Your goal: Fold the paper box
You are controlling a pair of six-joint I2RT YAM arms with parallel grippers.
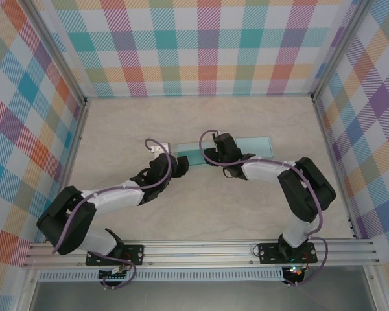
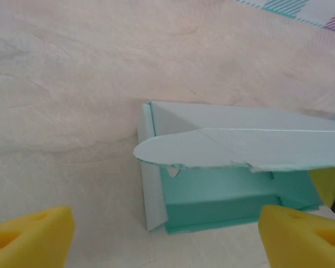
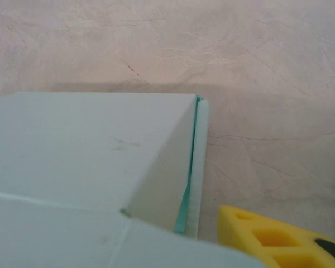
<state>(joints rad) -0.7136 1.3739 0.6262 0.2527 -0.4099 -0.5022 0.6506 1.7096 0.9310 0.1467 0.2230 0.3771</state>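
Pale teal paper box (image 1: 256,146), partly folded, flap raised, lying mid-worktop on beige marbled worktop (image 1: 201,217) between both arms. Left fingers (image 2: 28,237), yellow, spread wide apart before the box's open end. Right fingers (image 3: 268,240) just beside box's side wall, apart.

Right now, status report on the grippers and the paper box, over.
Left gripper open, short of teal paper box. Right gripper beside it, jaws open, how far unclear. Box on table, unfinished: rounded flap overhangs open cavity.
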